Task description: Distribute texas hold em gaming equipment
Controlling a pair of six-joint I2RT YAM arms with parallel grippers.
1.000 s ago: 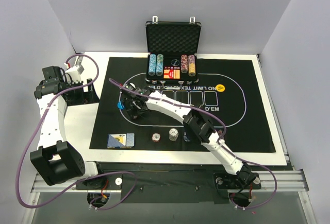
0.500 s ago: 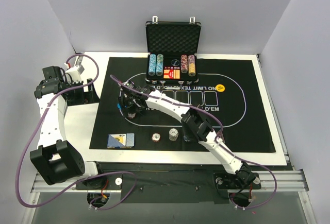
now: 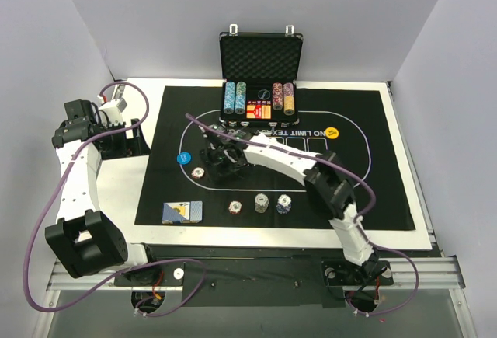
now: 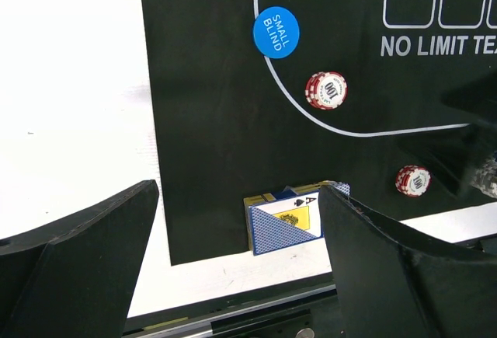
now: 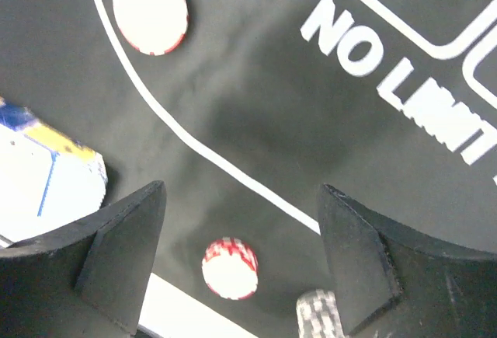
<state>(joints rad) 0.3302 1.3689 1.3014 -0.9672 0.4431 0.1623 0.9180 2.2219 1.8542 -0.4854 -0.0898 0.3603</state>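
Right gripper point(image 5: 241, 233) fingers wide, empty. Red-striped chip point(image 5: 230, 267) on mat ahead, in line with finger gap; deck point(image 5: 48, 175) just outside one finger. Left gripper point(image 4: 239, 256) wide, empty too. My worry: a low sweep by the right fingers knocks chip off spot.

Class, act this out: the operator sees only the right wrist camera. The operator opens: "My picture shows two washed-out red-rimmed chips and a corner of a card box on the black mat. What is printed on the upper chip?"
Observer: The red-and-white striped poker chip reads 100 on its face.
Operator: Is anything beyond it, outside my picture?
Observer: A round blue disc marked SMALL BLIND lies across the oval's white line.
Operator: Where is the other arm?
Observer: The left claw is open and empty, off the left edge of the black printed mat.
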